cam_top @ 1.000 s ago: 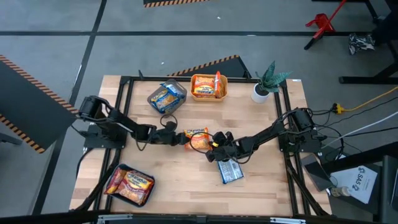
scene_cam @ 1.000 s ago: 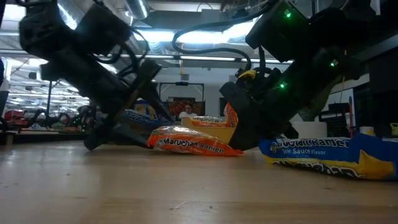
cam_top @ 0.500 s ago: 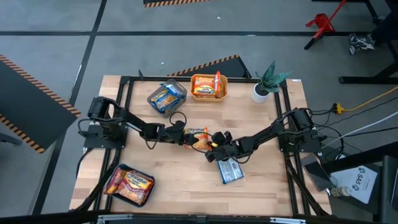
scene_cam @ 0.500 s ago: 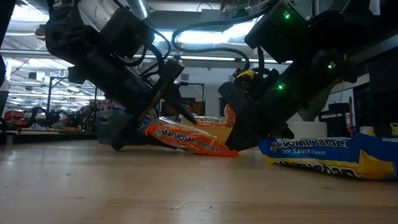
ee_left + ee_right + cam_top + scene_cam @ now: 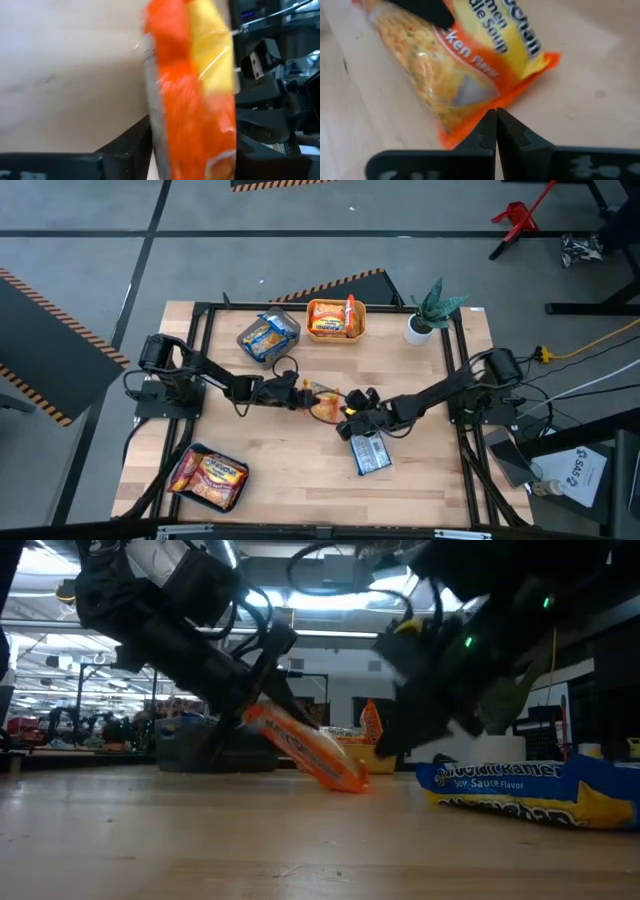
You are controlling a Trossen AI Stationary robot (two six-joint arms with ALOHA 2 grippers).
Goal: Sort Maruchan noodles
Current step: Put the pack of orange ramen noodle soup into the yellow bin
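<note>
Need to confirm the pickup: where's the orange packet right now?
Mid-table in the high view, the orange packet hangs tilted in the left gripper, just left of the right gripper.

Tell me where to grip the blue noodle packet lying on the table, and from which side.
On the blue packet, pinch the short end seam nearest the right gripper, coming from above: it lies flat on the table, so probably only its thin edges offer a grip.

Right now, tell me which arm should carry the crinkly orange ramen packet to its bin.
Left. The left gripper grips the orange packet, one end lifted; the right gripper is shut and empty.
</note>
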